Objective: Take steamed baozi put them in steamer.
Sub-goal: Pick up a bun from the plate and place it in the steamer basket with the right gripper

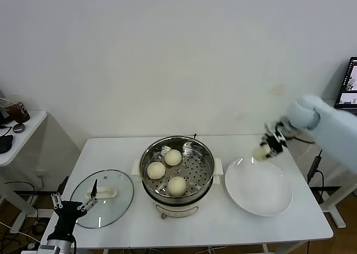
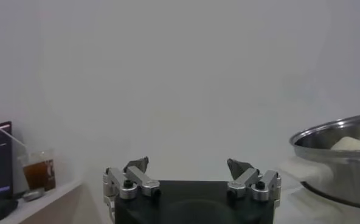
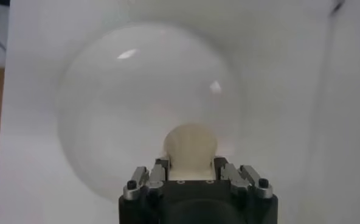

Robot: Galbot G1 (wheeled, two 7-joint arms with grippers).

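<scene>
Two tools in view. Left tool [image 1: 73, 201] hangs high over the near left corner of the surface [image 1: 234, 220], fingers spread wide, gripping nothing, just beside the glass lid [image 1: 114, 206]. Steamer [image 1: 177, 153] at centre holds three baozi [image 1: 177, 185] on its perforated tray. White plate [image 1: 258, 193] lies just right of the steamer. Right tool [image 1: 268, 148] hangs above the plate's far edge, clenched on a fourth bun [image 3: 190, 145], probably lifted clear of the plate. Wall behind.
</scene>
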